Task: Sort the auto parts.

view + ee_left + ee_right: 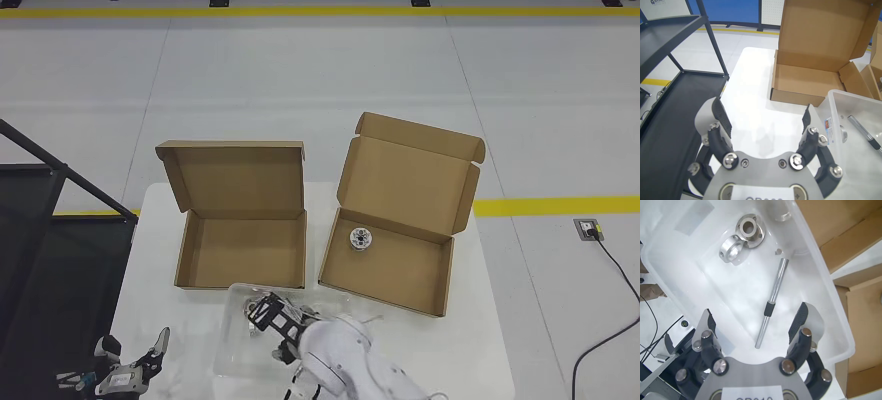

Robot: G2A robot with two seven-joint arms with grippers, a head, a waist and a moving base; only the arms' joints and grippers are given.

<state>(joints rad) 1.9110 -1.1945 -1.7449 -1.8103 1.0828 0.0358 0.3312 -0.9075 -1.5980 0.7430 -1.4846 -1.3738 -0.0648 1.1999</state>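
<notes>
Low in the top view, centre frame, the right hand (268, 311) is seen over the clear bin (235, 345); a round part (361, 238) lies in the box (400, 275) at centre right. On the left wrist view, the left hand (762, 106) is held wide above the bench (751, 75). On the right wrist view, fingers are spread wide over a rod (776, 283), flange (750, 231) and collar (730, 249) in the bin.

Rod (776, 286), flange (750, 231) and collar (730, 249) lie in the bin (838, 313).
</notes>
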